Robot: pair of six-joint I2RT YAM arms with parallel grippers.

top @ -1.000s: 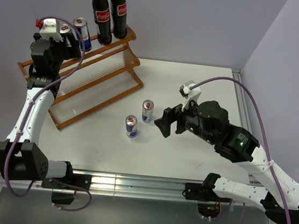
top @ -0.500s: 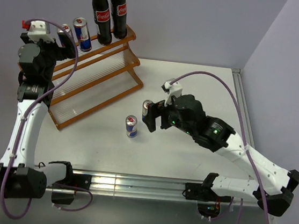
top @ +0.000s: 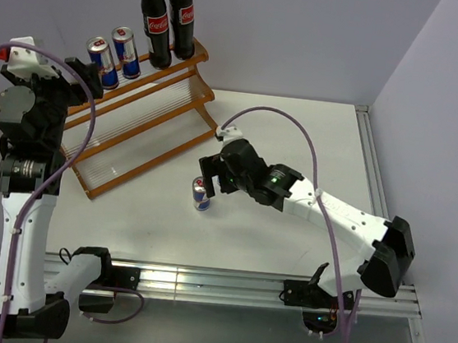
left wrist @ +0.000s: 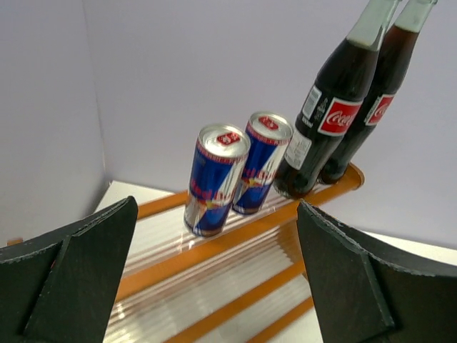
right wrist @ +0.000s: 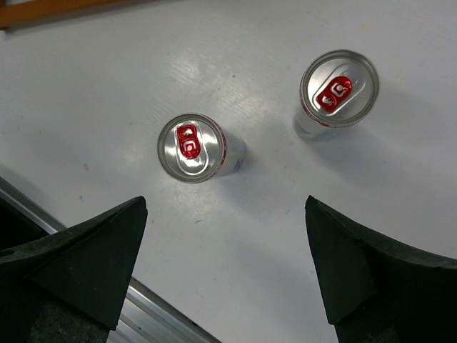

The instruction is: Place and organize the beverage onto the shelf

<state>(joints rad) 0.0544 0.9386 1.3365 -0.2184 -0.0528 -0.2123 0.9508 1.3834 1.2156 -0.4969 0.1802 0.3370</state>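
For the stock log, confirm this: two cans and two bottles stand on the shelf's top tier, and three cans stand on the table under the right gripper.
Wrong on one count: only two table cans stand on the table, not three. The right wrist view shows both beneath the open right gripper. The rest holds: two shelf cans and two bottles stand on the top tier of the shelf.

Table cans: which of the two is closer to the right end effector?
The lower-left can in the right wrist view, nearer the metal rail and the right end effector; the other can stands farther up-right.
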